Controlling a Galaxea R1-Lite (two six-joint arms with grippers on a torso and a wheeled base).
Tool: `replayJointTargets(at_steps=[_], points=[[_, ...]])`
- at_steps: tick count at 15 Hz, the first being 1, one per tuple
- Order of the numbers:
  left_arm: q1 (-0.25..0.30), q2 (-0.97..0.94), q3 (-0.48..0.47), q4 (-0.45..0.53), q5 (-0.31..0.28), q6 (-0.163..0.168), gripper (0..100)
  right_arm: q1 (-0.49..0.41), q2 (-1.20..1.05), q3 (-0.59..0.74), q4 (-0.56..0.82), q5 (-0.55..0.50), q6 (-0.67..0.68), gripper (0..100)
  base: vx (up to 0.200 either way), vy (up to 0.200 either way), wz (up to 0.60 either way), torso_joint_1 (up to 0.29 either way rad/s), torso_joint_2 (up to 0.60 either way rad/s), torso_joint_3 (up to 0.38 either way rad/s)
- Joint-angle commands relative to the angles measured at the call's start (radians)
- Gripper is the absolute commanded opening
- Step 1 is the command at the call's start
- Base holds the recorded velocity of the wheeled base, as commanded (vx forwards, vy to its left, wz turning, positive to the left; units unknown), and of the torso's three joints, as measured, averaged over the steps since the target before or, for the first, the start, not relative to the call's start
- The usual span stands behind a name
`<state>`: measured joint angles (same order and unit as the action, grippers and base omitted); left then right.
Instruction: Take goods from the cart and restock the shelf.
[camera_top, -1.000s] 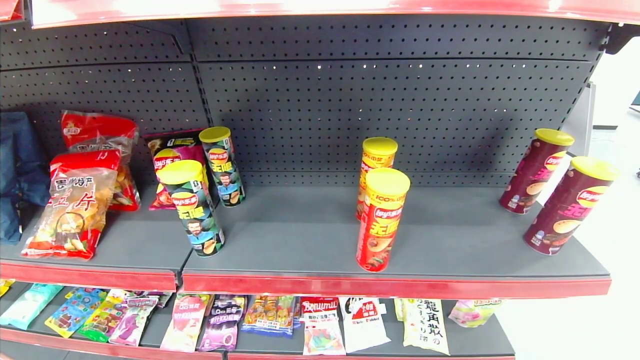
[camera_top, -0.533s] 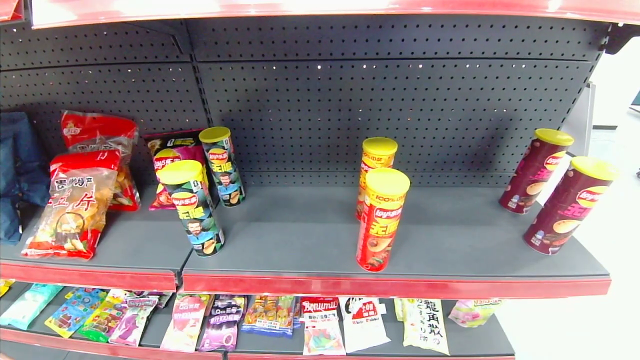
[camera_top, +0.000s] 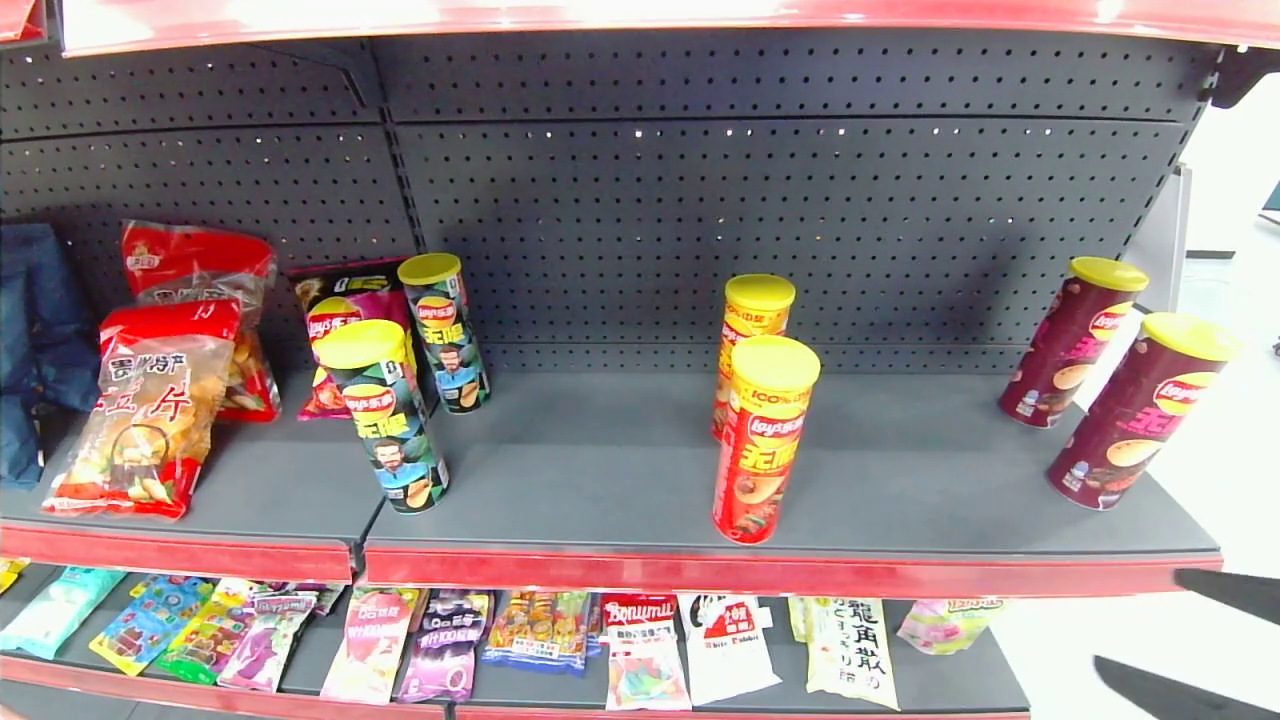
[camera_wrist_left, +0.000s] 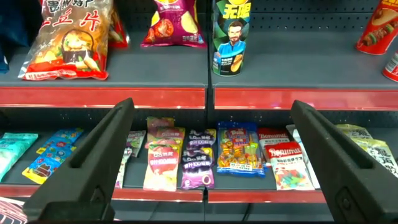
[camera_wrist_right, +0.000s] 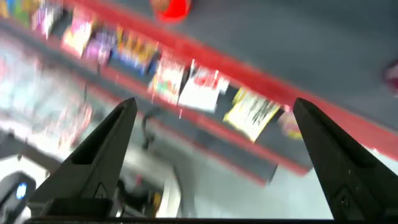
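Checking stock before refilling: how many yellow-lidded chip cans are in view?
6, on the upper shelf: front green can, rear green can at left; front red can, rear red can mid-shelf; front maroon can, rear maroon can at right. None seems hidden.

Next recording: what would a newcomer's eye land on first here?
Three pairs of tall yellow-lidded chip cans stand spaced along the dark grey upper shelf: dark green cans at left, red cans in the middle, maroon cans at the right end. The right gripper hangs open and empty below that end.
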<state>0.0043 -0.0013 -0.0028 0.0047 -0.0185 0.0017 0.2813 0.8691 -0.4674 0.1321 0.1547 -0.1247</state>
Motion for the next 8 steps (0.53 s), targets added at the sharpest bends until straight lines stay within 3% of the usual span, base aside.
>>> replayJointTargets(at_steps=[1,4,8], points=[[-0.001,0.001,0.000,0.000,0.000,0.000,100,0.108,0.361,-0.094,0.006,-0.027,-0.006,100,0.000,0.000,0.00,0.000,0.00,0.000],[0.000,0.001,0.000,0.000,0.000,0.000,100,0.110,0.571,-0.238,0.003,-0.044,0.050,100,0.000,0.000,0.00,0.000,0.00,0.000],[-0.001,0.001,0.000,0.001,0.000,0.000,100,0.151,0.743,-0.346,-0.005,-0.159,0.157,100,0.000,0.000,0.00,0.000,0.00,0.000]])
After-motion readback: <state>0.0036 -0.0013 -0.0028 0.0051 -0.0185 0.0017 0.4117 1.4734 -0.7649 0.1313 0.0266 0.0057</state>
